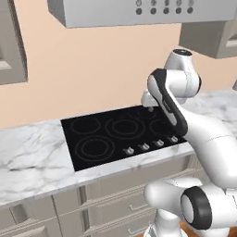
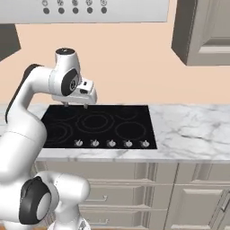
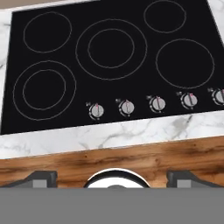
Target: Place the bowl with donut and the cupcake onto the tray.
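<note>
The bowl, the donut, the cupcake and the tray are out of view. My gripper (image 2: 76,106) hangs above the black cooktop (image 2: 112,123), pointing down at it. Its fingers (image 2: 86,106) stand wide apart with nothing between them. In the hand view the two dark fingertips (image 3: 41,178) rise far apart at the bottom, and the gripper (image 3: 113,179) is open over the cooktop (image 3: 109,65). From the left base view, my own arm mostly covers the gripper (image 1: 149,107).
A row of several knobs (image 3: 127,107) runs along the cooktop's front edge. White marble counter (image 2: 193,130) extends on both sides of it. A range hood (image 1: 139,11) and wall cabinets (image 2: 202,31) hang overhead. Drawers (image 2: 134,179) sit below the counter.
</note>
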